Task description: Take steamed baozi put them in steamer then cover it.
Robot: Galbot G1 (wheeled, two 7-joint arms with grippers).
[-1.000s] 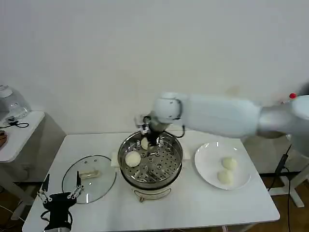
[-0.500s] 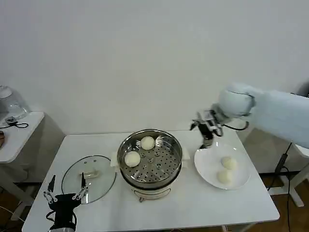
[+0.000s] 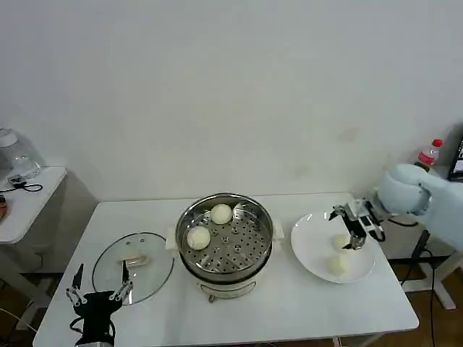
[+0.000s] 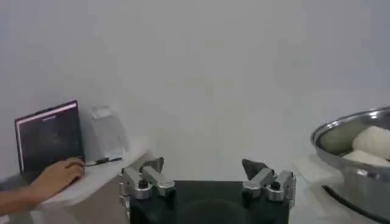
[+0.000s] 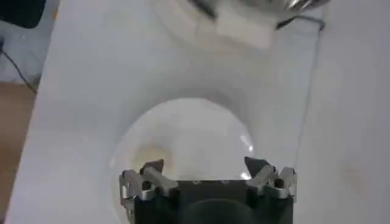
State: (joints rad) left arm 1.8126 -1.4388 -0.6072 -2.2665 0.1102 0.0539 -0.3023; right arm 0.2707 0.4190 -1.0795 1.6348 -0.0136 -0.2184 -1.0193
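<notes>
Right gripper [image 3: 352, 225] above plate [image 3: 309, 249], jaws spread, empty. Advice: centre over nearer baozi [image 3: 343, 243], descend straight, pinch gently. Left gripper [image 3: 98, 288] idle, jaws spread.

Right claw [image 5: 204, 165] spread above white plate [image 5: 201, 131], two baozi [image 5: 150, 155]
</notes>
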